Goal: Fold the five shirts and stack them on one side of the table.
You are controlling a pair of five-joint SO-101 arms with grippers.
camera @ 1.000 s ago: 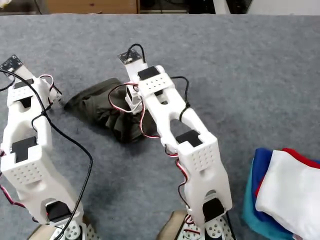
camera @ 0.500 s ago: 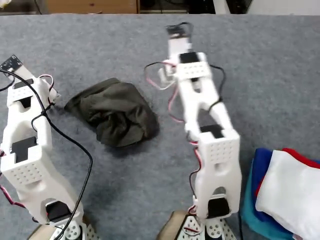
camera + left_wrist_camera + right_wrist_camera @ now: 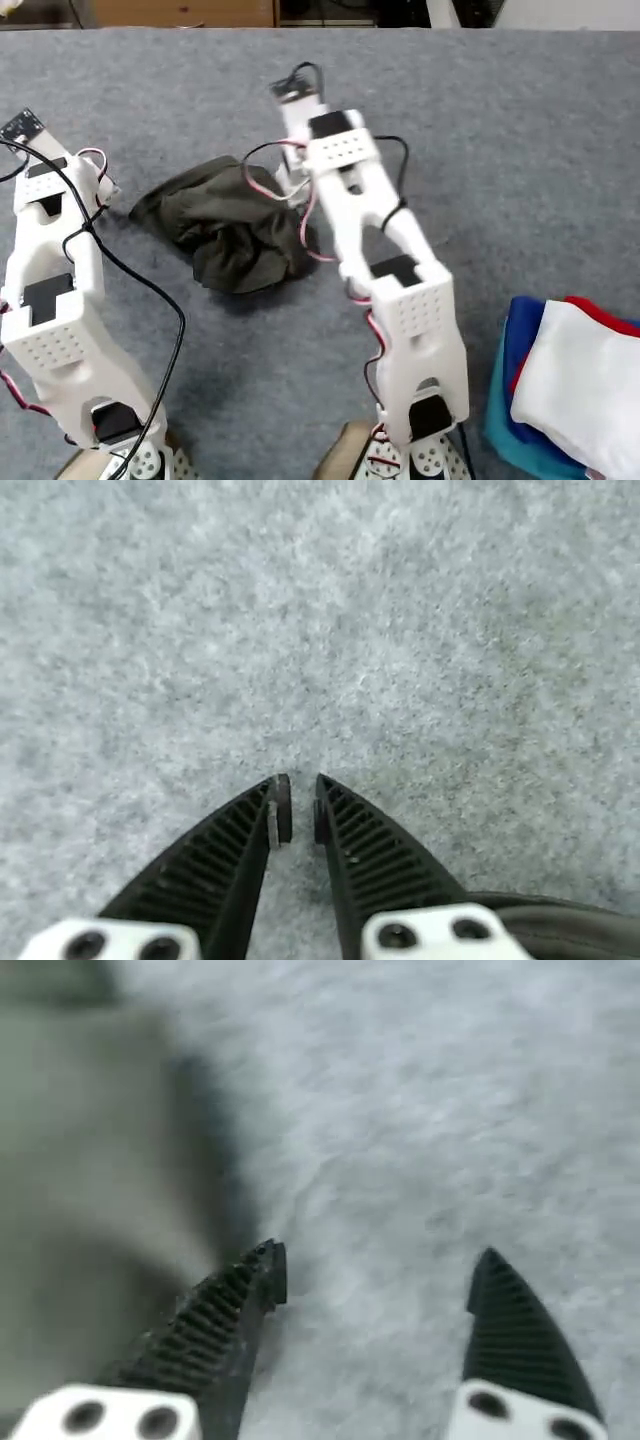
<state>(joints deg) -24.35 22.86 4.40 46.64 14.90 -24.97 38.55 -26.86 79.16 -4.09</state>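
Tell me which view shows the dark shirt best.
High view: the whole dark shirt lies crumpled on the table. Right wrist view catches a blurred part beside the right gripper; left wrist view faces bare table.

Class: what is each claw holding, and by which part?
Nothing. The left claw is empty over the table; the right claw stands open beside the dark shirt.

shirt stack (image 3: 575,385) cut by edge | dark shirt (image 3: 235,235) partly behind right arm (image 3: 370,230), blurred in right wrist view

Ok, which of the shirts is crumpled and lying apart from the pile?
The dark olive shirt, bunched up alone on the table; the others, white on top, lie together in a stack at its right edge.
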